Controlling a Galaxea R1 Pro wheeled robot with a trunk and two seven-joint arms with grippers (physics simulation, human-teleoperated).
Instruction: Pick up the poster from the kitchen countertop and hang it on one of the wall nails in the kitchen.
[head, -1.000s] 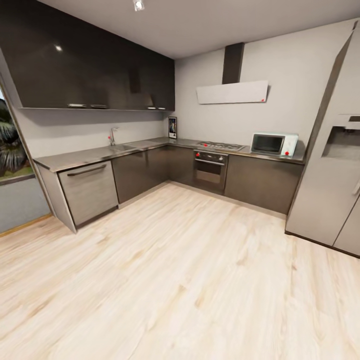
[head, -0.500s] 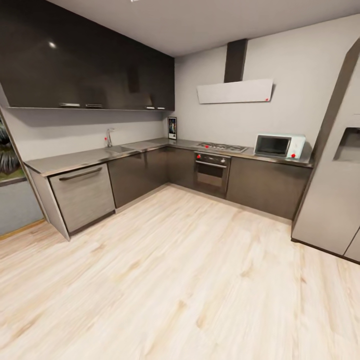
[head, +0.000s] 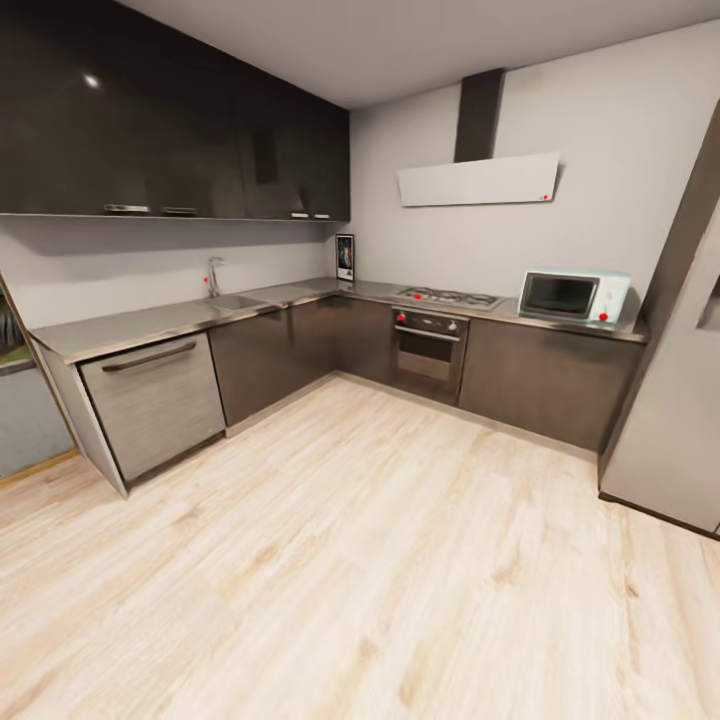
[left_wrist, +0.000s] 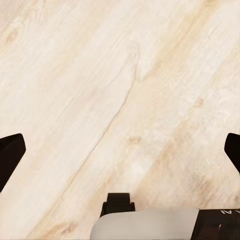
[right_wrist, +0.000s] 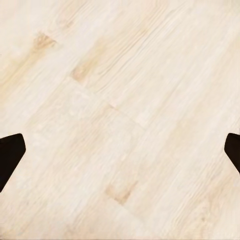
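The poster (head: 345, 256) stands upright in the far corner of the kitchen countertop (head: 150, 322), leaning against the pale wall. It is small and far off, with a white border round dark artwork. The wall nails are too small to make out on the grey wall. In the left wrist view my left gripper (left_wrist: 120, 155) is open, its dark fingertips (left_wrist: 10, 155) wide apart over bare wood floor. My right gripper (right_wrist: 120, 155) is open too, with only floorboards between its fingertips (right_wrist: 10, 152).
A gas hob (head: 448, 297) sits over an oven (head: 430, 345), with a microwave (head: 573, 296) to its right and a tall fridge (head: 675, 420) at the right edge. Sink tap (head: 214, 275) and dishwasher (head: 155, 400) lie along the left run. Wide wood floor (head: 360, 560) leads to the cabinets.
The whole head view has shifted: the kitchen looks a little nearer and the fridge has slid toward the right edge, so the camera moved. Nothing in the kitchen itself has moved.
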